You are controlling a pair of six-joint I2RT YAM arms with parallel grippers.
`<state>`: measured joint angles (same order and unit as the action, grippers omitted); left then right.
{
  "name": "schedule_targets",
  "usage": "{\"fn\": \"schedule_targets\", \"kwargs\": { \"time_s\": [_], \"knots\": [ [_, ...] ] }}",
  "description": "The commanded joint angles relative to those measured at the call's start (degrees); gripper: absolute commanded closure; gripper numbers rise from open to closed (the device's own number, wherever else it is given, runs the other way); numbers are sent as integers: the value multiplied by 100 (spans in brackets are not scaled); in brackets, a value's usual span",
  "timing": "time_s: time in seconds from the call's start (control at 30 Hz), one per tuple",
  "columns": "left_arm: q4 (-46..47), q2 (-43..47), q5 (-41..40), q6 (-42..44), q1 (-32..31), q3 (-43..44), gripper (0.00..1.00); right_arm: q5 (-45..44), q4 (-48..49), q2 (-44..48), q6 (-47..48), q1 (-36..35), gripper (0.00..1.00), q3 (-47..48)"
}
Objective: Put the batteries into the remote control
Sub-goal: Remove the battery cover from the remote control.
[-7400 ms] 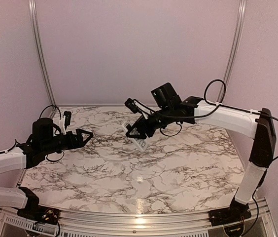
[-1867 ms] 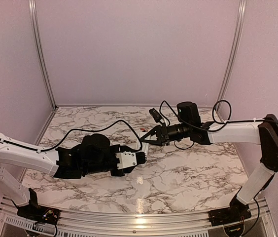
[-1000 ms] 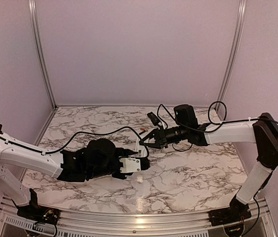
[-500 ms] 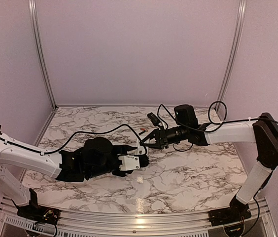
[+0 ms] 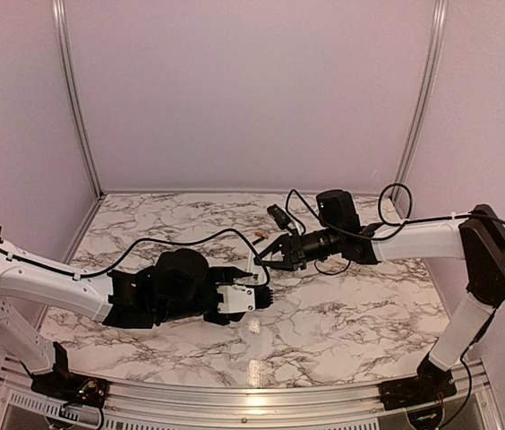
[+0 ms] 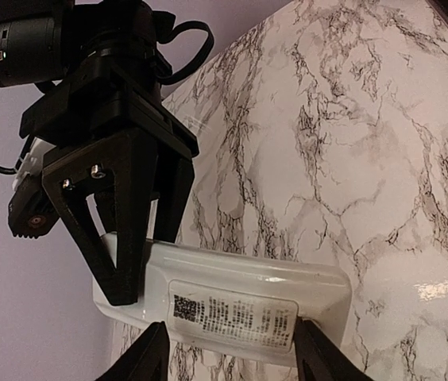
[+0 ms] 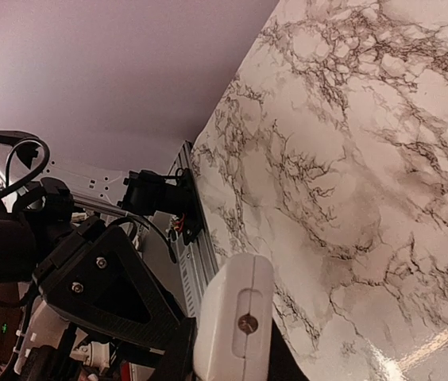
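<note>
The white remote control (image 5: 239,297) hangs above the middle of the table, held at one end. My left gripper (image 5: 251,292) is part open at its labelled back (image 6: 236,313). My right gripper (image 5: 267,261) is shut on the held end; its black fingers (image 6: 121,262) clamp it in the left wrist view. In the right wrist view the remote's narrow end face (image 7: 236,305) sits between my right gripper's (image 7: 232,357) jaws, with the left gripper's finger (image 7: 105,290) beside it. A tiny red thing (image 5: 259,236), apparently a battery, lies on the table behind. No other battery shows.
The marble table top (image 5: 342,313) spreads around the arms. Cables loop over both arms (image 5: 190,237). The aluminium frame rail (image 5: 252,394) runs along the near edge, and the enclosure walls stand behind and at the sides.
Earlier the right gripper alone held the remote at the far middle, with the left arm off to the left. The left arm has come up to it with its gripper part open. Almost no movement over the last second.
</note>
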<state>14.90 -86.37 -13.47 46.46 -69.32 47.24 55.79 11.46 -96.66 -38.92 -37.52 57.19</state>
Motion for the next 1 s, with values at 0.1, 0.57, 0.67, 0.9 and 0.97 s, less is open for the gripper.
{"fn": "schedule_targets", "kwargs": {
  "time_s": [0.1,0.57,0.67,0.9,0.97],
  "knots": [
    [-317,-176,153,-57,-11,201,43,204,8,77,48,-78,100,194],
    [-352,-276,29,-92,12,171,42,347,56,120,35,-152,100,227],
    [-291,-340,-74,-62,32,175,43,445,114,112,13,-218,100,244],
    [-67,-335,-495,164,59,74,44,653,254,96,-92,-324,100,225],
    [116,-239,-572,248,51,-1,44,678,276,83,-104,-324,100,194]
  ]
}}
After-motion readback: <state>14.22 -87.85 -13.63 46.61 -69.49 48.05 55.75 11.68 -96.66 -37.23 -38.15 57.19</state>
